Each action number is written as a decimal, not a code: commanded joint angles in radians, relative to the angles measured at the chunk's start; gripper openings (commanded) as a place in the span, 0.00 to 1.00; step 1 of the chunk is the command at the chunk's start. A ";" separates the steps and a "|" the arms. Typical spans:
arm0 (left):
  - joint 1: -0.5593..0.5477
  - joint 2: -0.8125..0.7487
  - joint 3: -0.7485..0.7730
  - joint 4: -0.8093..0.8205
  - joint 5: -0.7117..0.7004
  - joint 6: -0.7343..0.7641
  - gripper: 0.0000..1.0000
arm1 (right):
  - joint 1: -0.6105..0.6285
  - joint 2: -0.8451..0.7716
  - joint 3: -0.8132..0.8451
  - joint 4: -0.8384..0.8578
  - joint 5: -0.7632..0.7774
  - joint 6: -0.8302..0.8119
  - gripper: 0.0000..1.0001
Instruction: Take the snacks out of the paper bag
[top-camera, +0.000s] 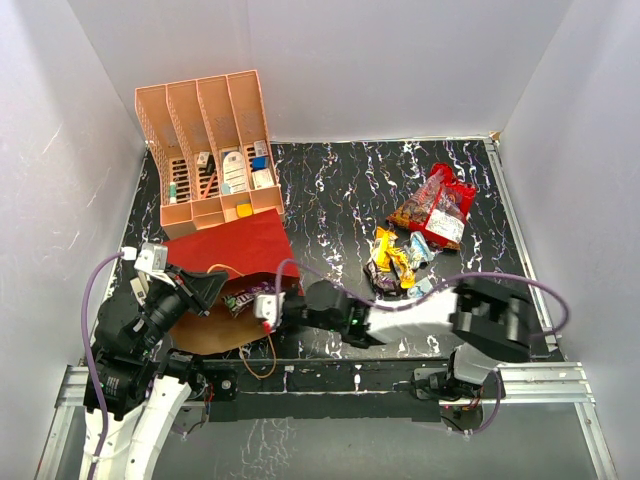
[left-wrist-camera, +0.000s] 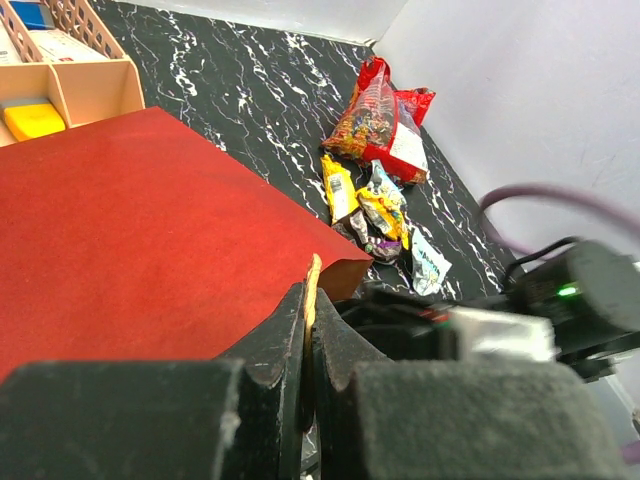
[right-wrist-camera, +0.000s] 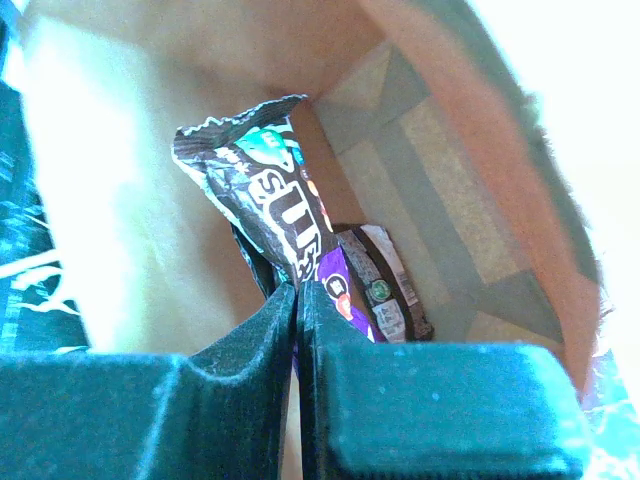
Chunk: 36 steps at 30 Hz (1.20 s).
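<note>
Right pincer inside paper bag, clamped on dark packet; left pincer seemingly nipping its handle.

White walls, black marbled tabletop

Dark packet partly hidden behind right claw.

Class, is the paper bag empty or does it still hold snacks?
Not empty: the right wrist view shows a dark packet inside the bag, pinched in the shut right gripper.
</note>
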 joint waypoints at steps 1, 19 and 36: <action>0.001 0.010 0.001 0.007 -0.009 -0.002 0.03 | 0.005 -0.234 -0.085 -0.078 -0.068 0.328 0.07; 0.003 0.050 0.007 -0.007 -0.028 -0.006 0.03 | 0.005 -1.011 -0.226 -0.717 0.246 0.708 0.07; 0.004 0.071 0.011 -0.013 -0.014 -0.001 0.00 | -0.525 -0.673 -0.137 -0.829 0.579 1.040 0.07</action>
